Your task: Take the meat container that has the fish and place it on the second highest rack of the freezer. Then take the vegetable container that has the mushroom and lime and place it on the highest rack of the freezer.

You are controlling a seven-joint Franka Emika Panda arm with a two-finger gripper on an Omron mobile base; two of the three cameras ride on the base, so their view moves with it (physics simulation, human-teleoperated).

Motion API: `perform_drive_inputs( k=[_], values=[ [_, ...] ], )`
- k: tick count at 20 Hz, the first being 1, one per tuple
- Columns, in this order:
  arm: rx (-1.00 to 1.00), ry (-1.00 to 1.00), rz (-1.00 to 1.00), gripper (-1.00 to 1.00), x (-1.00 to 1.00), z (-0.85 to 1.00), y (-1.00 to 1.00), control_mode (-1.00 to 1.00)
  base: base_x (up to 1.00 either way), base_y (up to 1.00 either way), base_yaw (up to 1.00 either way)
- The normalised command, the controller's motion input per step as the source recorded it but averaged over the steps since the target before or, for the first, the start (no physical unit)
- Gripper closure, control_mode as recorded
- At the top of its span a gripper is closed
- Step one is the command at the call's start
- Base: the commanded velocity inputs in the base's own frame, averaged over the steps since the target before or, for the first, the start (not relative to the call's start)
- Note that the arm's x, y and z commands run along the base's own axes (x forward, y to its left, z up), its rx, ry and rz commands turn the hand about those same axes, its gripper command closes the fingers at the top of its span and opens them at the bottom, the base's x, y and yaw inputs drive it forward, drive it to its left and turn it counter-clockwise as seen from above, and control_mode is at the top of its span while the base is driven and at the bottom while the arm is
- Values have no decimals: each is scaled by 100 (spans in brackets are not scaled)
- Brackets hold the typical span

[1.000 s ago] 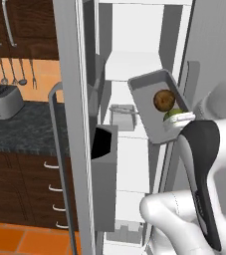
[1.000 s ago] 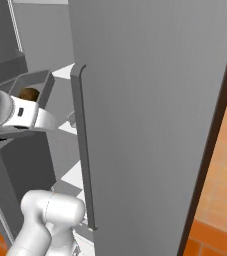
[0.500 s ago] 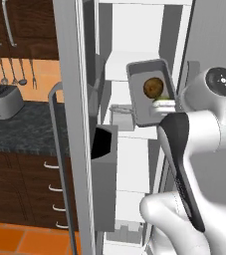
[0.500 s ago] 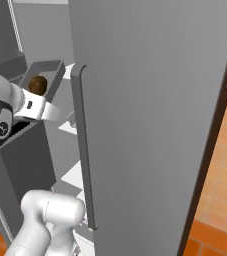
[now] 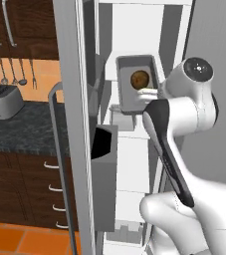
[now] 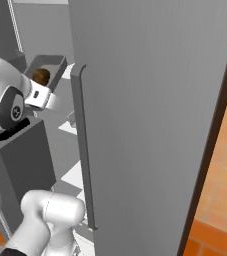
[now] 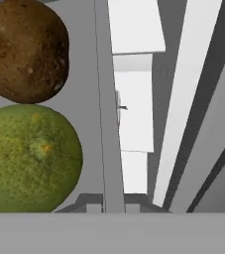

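My gripper (image 5: 145,92) is shut on the near wall of the grey vegetable container (image 5: 130,97), held high and tipped in front of the freezer's (image 5: 134,159) white interior. The brown mushroom (image 5: 140,79) lies inside it. From the right, the container (image 6: 53,65), the mushroom (image 6: 40,76) and the gripper (image 6: 39,95) appear left of the door handle. The hand view shows the mushroom (image 7: 25,49) and the lime (image 7: 29,158) side by side against the container wall (image 7: 106,149), which runs down between my fingertips. The fish is out of view.
The freezer's left door (image 5: 72,124) stands open with a bar handle (image 5: 59,149) and a grey bin (image 5: 104,174). A second grey container (image 5: 114,113) sits on a shelf behind the held one. The right door (image 6: 150,115) with its long handle (image 6: 82,150) is close by.
The arm has lifted the container up and carried it further left, toward the upper freezer shelves. The container has turned straighter in the left base view.
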Motion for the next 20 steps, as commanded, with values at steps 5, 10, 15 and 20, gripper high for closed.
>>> perform_drive_inputs(
  k=[5,10,15,20],
  values=[
    [0,5,-5,100,55,0,17,-100,0,0,0],
    [0,11,-10,100,86,0,0,-100,0,0,0],
    [0,12,-7,100,92,4,0,-100,0,0,0],
    [0,6,-6,100,89,0,0,-100,0,0,0]
  ],
)
